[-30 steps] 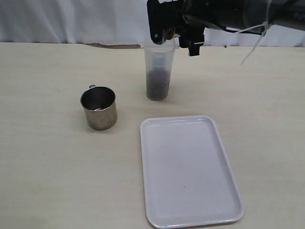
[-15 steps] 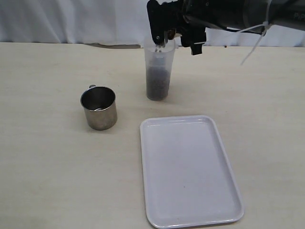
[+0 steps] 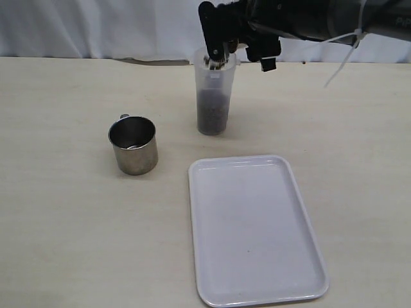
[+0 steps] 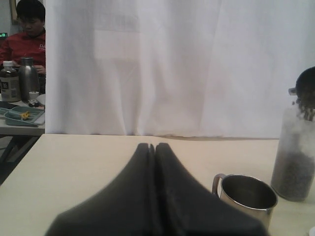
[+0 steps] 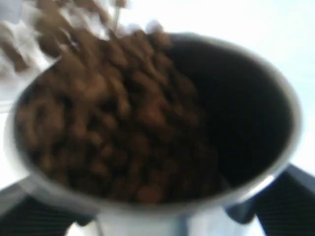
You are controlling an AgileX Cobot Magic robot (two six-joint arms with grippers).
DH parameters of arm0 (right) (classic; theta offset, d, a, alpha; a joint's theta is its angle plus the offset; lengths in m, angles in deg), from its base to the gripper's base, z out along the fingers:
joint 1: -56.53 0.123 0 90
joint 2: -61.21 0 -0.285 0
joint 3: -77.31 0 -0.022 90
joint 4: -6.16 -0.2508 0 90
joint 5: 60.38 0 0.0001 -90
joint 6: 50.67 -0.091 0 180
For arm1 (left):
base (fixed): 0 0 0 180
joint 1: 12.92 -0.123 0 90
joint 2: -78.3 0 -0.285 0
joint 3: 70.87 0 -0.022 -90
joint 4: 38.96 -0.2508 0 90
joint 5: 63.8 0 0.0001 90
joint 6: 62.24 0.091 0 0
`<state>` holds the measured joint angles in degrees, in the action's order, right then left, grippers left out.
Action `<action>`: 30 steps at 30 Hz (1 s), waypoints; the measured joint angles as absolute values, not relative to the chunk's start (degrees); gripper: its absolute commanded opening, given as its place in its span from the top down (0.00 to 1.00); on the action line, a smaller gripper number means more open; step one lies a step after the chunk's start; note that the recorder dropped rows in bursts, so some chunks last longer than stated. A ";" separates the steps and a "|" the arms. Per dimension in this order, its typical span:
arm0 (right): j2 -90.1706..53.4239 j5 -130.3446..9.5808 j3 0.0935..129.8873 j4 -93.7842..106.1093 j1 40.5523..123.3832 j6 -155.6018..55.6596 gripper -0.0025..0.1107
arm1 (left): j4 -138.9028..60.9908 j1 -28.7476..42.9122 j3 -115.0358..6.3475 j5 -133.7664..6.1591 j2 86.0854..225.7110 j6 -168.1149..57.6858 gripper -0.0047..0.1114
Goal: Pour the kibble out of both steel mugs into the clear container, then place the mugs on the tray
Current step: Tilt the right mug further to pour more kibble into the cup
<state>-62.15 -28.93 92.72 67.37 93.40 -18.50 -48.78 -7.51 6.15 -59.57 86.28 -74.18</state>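
Mid-pour at the back of the pale desk [image 3: 64,224]. Grips, with the right claw [image 3: 234,45], a short, shiny, cylindrical stainless steel mug [image 5: 275,88], jaws spread wide to span the round body. Tips that mug steeply, lip just over the rim of the tall, narrow, translucent plastic container [image 3: 213,96], to send the small, round, dark brown kibble pellets [image 5: 113,123] straight down the narrow mouth rather than onto the desk. Shows, in the right wrist view, a good heap of pellets inside the mug, blurred and crowding toward the low edge; by that, pour judged far from finished. Shows also a dark layer of kibble in roughly the lower half of the container.

Left of the container and well apart, a second steel mug [image 3: 133,146]: upright on the desk, handle turned toward the back, apparently empty, so probably poured out already and set clear of the working arm.

Holds the left claw [image 4: 153,147] pressed tight together on nothing, absent from the exterior view and out of the pour's way.

In front of the container, a flat, white, rectangular plastic tray [image 3: 257,231], bare, placed within easy reach for setting both mugs down afterwards.

Calls for a steady wrist: wide lip, narrow mouth, easy spill.
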 measured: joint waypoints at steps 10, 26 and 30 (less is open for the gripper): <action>-62.15 -28.93 92.72 67.51 93.40 -17.44 0.93 | -48.78 -7.51 6.15 -59.57 86.28 -74.18 0.96; -62.15 -28.93 92.72 67.51 93.40 -17.44 0.93 | -48.78 -7.51 6.15 -59.57 86.28 -74.18 0.96; -62.02 -28.93 92.72 67.51 93.40 -17.44 0.93 | -48.78 -7.51 6.15 -59.57 86.28 -74.18 0.96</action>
